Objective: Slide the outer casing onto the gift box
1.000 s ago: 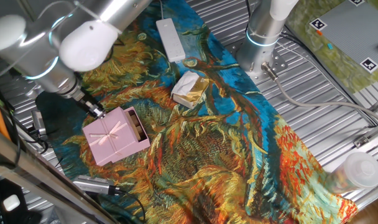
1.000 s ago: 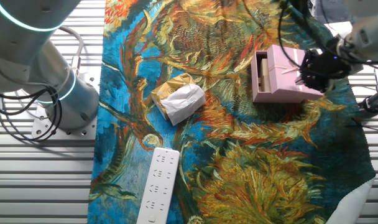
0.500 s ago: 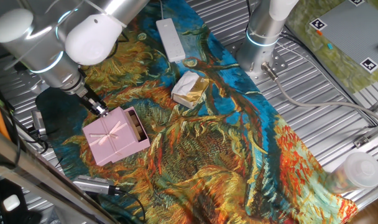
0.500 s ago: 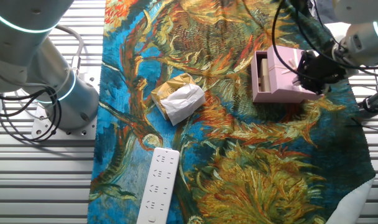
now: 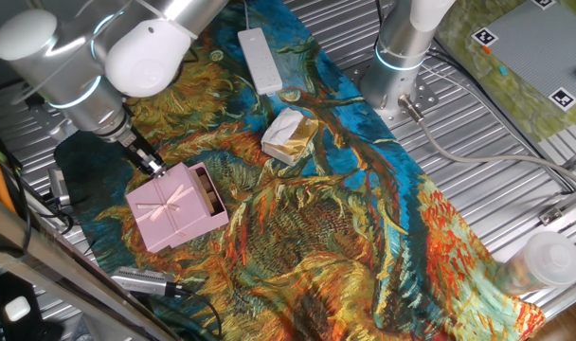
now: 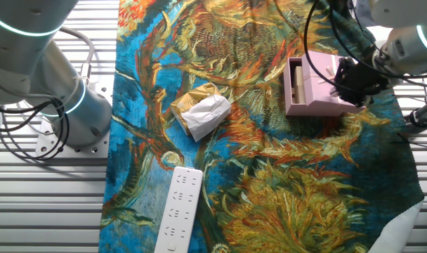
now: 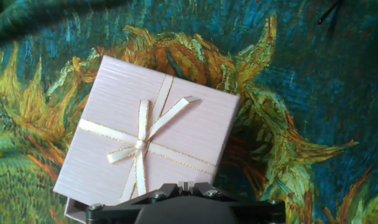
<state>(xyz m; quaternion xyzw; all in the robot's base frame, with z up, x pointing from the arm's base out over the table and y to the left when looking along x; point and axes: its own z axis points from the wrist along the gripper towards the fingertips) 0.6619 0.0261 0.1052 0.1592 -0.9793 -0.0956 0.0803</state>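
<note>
The pale-pink outer casing (image 5: 172, 208) with its ribbon bow rests askew on the gift box; it also shows in the other fixed view (image 6: 322, 84) and fills the hand view (image 7: 152, 143). The gift box (image 5: 210, 192) sits mostly beneath it, and its tan inside shows at the open side (image 6: 295, 83). My gripper (image 5: 153, 168) is shut and holds nothing. It sits at the casing's edge next to the open side (image 6: 348, 81), with its closed fingertips just over that edge in the hand view (image 7: 184, 185).
A cream-and-gold wrapped lump (image 5: 289, 135) lies mid-cloth. A long white bar (image 5: 260, 59) lies beyond it. A second arm's base (image 5: 402, 57) stands off the cloth. A metal cylinder (image 5: 146, 281) lies by the casing, and a clear bottle (image 5: 544, 260) lies at the right.
The arm has shifted slightly, and the gripper has crept toward the casing's open side. The casing and the gift box have not visibly moved.
</note>
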